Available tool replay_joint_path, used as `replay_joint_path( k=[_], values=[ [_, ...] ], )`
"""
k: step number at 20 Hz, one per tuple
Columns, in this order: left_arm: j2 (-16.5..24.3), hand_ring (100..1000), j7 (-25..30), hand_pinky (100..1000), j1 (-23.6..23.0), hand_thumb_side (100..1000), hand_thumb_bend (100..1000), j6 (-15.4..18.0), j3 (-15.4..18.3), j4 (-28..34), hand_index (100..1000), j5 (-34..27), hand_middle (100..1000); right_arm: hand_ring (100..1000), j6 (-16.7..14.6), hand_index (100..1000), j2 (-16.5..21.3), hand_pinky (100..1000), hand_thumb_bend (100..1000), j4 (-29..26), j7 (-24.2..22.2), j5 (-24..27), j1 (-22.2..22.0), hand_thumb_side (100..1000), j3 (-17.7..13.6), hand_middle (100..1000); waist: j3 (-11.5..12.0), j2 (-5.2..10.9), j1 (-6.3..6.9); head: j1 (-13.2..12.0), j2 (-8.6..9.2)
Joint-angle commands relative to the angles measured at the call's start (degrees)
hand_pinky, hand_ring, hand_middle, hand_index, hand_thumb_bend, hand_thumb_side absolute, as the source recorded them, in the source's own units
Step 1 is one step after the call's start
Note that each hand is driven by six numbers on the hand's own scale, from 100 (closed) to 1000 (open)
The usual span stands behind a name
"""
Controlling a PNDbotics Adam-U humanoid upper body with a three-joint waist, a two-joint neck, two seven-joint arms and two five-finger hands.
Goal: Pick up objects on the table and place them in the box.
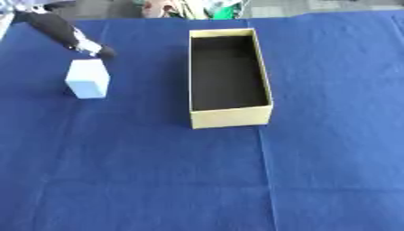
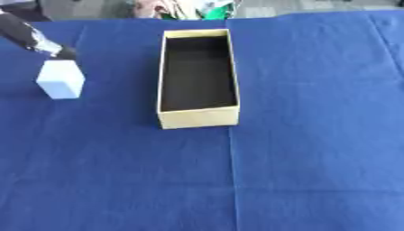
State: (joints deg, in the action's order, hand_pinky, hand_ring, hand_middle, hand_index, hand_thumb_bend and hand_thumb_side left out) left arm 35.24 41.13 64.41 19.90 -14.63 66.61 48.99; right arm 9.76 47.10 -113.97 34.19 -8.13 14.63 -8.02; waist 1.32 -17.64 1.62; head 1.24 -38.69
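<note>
Table draped in dark blue cloth (image 1: 158, 180). A pale blue rectangular block (image 1: 87, 79) stands upright, left of the long, empty tan cardboard box (image 1: 230, 115). The black left hand (image 1: 88, 46) hangs well above it; its fingers cannot be made out. A nudge could slide the block.

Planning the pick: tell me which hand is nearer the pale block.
Left. The left hand is well above the pale block. The right hand shows in neither view.
</note>
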Motion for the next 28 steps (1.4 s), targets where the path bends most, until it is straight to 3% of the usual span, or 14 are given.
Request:
replay_joint_path(
  k=[1, 4, 10, 28],
  values=[
    [0.81, 940, 5.69, 873, 1.60, 595, 854, 1.00, 0.11, -0.42, 1000, -0.77, 899, 786, 0.04, 794, 1.30, 702, 100, -0.62, -0.02, 0.39, 0.71, 936, -0.19, 740, 0.00, 1.54, 0.61, -0.02, 0.59],
    [0.86, 945, 10.10, 880, 1.70, 532, 832, 0.74, 0.43, -2.03, 1000, -2.39, 897, 784, 0.01, 792, 1.32, 701, 100, -0.62, 0.13, 0.49, 0.87, 935, -0.02, 738, -0.07, 1.48, 0.69, -0.02, 0.81],
    [0.93, 945, 10.83, 868, 1.42, 461, 759, 1.11, -0.41, -4.41, 1000, -1.85, 909, 780, -0.53, 789, 1.27, 702, 100, -0.62, 0.93, 0.68, 0.33, 929, -0.13, 732, -0.31, 1.28, 0.75, -0.13, 1.01],
    [-0.98, 937, 10.84, 855, -0.77, 432, 710, 0.44, 0.95, -12.04, 992, 7.89, 896, 776, -1.98, 784, 0.45, 702, 100, -0.62, 1.92, 1.02, 0.07, 926, -0.11, 725, -1.34, -0.10, 0.64, -0.63, 1.46]
  ],
)
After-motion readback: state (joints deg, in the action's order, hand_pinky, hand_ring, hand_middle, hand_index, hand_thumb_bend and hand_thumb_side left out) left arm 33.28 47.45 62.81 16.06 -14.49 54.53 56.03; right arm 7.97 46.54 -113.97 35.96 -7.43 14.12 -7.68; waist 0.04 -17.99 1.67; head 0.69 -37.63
